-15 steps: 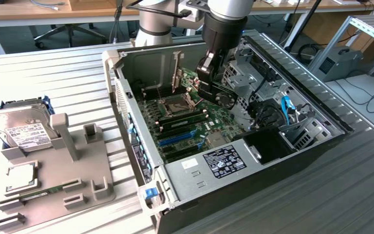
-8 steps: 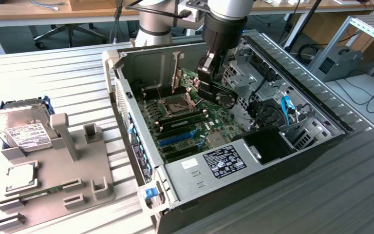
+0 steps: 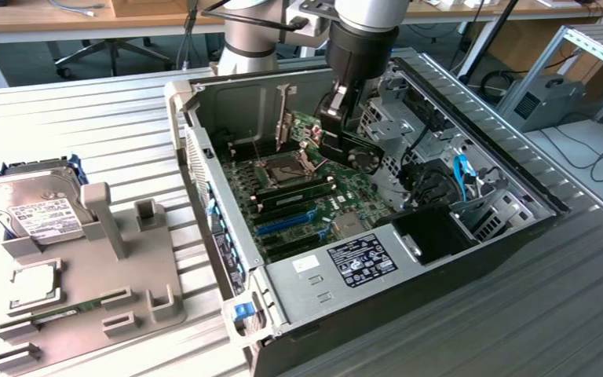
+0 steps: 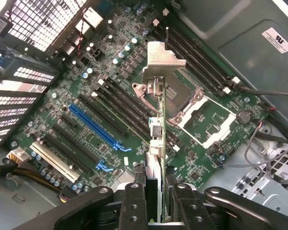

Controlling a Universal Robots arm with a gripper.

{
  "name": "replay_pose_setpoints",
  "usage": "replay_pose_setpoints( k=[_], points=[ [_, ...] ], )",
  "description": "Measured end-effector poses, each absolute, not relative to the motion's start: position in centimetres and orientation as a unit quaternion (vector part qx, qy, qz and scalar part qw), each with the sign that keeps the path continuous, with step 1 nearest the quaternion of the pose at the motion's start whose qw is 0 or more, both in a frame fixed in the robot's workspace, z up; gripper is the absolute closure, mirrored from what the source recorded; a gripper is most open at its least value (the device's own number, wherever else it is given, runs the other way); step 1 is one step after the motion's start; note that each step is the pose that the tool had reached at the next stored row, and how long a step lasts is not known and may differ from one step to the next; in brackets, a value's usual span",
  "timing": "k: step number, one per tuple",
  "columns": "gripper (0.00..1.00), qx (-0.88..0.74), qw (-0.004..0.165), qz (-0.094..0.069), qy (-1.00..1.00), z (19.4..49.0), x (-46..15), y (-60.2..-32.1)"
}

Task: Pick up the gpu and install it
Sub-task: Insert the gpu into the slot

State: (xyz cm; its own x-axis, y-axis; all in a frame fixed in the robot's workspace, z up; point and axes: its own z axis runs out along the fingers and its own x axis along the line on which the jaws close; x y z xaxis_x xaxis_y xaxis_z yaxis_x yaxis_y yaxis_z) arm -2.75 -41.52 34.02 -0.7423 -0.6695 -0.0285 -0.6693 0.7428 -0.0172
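gripper [image 4: 153, 201] holds the gpu [image 4: 156, 129] edge-on, fingers [image 4: 134, 203] clamped on the card's two faces, silver end bracket pointing away from the wrist. in the exterior view the gpu [image 3: 335, 129] hangs upper centre of frame, inside the open pc case [image 3: 385, 259], above the motherboard [image 3: 301, 196]. wrist view: card over the cpu socket [image 4: 201, 112], blue slot [image 4: 93, 125] apart from it. hard drive [image 3: 31, 206] on the grey holder [image 3: 92, 314], lower left, on the desk [image 3: 71, 118].

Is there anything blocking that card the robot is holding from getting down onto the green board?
Nothing visible does. The gripper holds the gpu edge-on above the motherboard inside the open case, with open air beneath it.
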Motion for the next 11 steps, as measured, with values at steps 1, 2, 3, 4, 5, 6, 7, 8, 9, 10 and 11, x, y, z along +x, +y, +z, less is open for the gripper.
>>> replay_pose_setpoints(
  k=[1,2,3,4,5,6,7,8,9,10,11],
  points=[
    [0.74,-0.36,0.016,-0.003,0.933,34.02,-2.75,-41.52],
    [0.74,-0.363,0.016,-0.003,0.932,34.02,-2.75,-41.52],
    [0.74,-0.365,0.016,-0.003,0.931,34.02,-2.75,-41.52],
    [0.74,-0.366,0.016,-0.003,0.93,34.03,-2.75,-41.52],
    [0.74,-0.369,0.016,-0.003,0.929,34.02,-2.75,-41.52],
    [0.74,-0.371,0.016,-0.003,0.929,34.02,-2.75,-41.52],
    [0.74,-0.372,0.016,-0.003,0.928,34.02,-2.75,-41.52],
    [0.74,-0.374,0.016,-0.003,0.927,34.02,-2.75,-41.52],
    [0.74,-0.376,0.016,-0.003,0.927,34.02,-2.75,-41.52],
    [0.74,-0.377,0.016,-0.003,0.926,34.02,-2.75,-41.52],
    [0.74,-0.38,0.016,-0.003,0.925,34.02,-2.75,-41.52]
  ],
)
